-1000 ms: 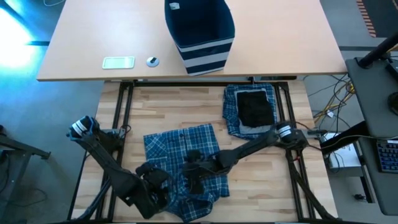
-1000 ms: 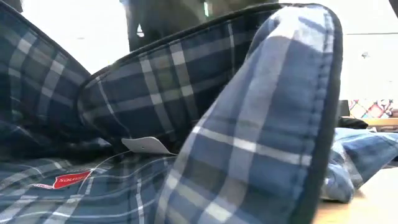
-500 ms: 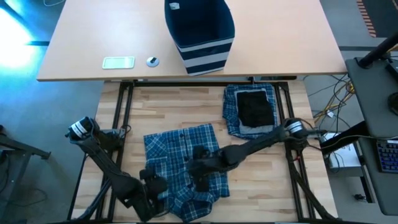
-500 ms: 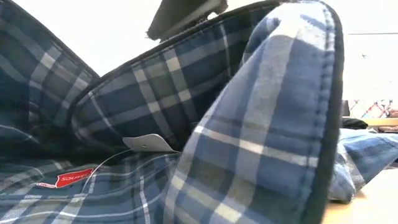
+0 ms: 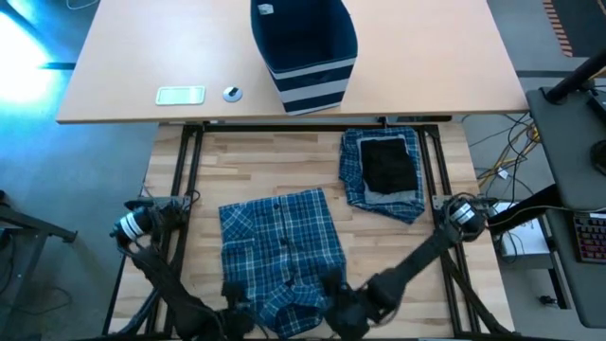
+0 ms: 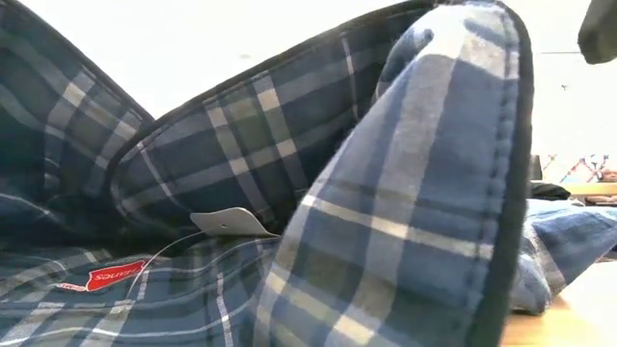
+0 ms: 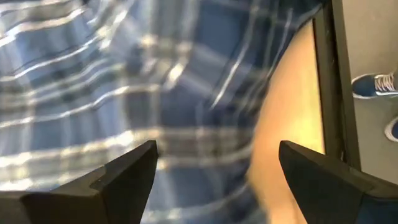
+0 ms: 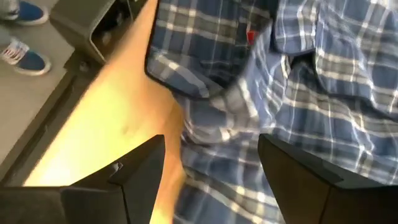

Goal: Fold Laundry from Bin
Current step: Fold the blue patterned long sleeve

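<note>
A soft blue-and-white plaid shirt (image 5: 282, 248) lies spread on the pale butcher-block table (image 5: 246, 161), its upper part flat with a buttoned placket and its near end bunched into rumpled folds at the table's near edge. In the low view the same cloth fills the frame: a stitched, rolled hem stands up in a thick curve, with a red woven label (image 6: 101, 279) and a pale paper tag (image 6: 229, 223) lying on the fabric. The left gripper (image 7: 214, 177) hangs over that near end with its dark fingers spread wide and nothing between them. The right gripper (image 8: 211, 165) hangs just over the shirt's near corner by the table edge, its fingers also parted and empty. To the right and farther back sits a neat folded stack (image 5: 383, 170): a small black piece on grey cloth on plaid. Bare wood stays open between shirt and stack, and along the far strip of the table. On the tan desk beyond stands the bin (image 5: 303, 52), soft-sided navy with pale stripes, well apart from the shirt.
</note>
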You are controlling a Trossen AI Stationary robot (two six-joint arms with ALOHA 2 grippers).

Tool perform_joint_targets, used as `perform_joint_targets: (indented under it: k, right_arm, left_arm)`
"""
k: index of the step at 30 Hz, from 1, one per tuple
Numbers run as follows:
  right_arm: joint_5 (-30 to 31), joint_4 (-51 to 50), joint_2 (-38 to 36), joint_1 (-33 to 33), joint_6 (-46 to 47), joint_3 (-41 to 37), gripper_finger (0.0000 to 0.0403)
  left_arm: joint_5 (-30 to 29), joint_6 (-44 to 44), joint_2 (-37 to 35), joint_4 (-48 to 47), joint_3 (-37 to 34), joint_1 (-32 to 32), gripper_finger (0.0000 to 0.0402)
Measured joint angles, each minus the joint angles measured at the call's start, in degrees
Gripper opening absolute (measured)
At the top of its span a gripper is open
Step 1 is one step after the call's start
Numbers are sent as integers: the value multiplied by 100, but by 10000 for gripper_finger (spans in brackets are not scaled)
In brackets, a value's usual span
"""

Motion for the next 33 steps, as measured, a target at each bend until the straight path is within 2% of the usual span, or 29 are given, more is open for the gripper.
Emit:
perform_joint_targets:
  k: [5, 11, 17, 23, 28, 33]
  right_arm:
    - [406, 320, 360, 225, 396, 0, 256]
    - [1157, 680, 580, 310, 410, -5, 256]
    - [1219, 736, 672, 304, 198, -6, 256]
    - [1173, 698, 759, 307, 344, -45, 256]
    - [1173, 595, 760, 318, 522, -172, 256]
    - [880, 1154, 757, 315, 203, -395, 254]
  left_arm:
    - [-145, 233, 779, -19, 785, 2, 319]
    - [-816, 105, 828, -171, 824, 18, 319]
    - [-1617, 1250, 978, 171, 840, 114, 319]
    - [-1641, 2293, 1245, 951, 827, 164, 319]
    - [-1434, 2304, 1257, 1040, 827, 156, 316]
    - [-1259, 2122, 1257, 1072, 790, 156, 289]
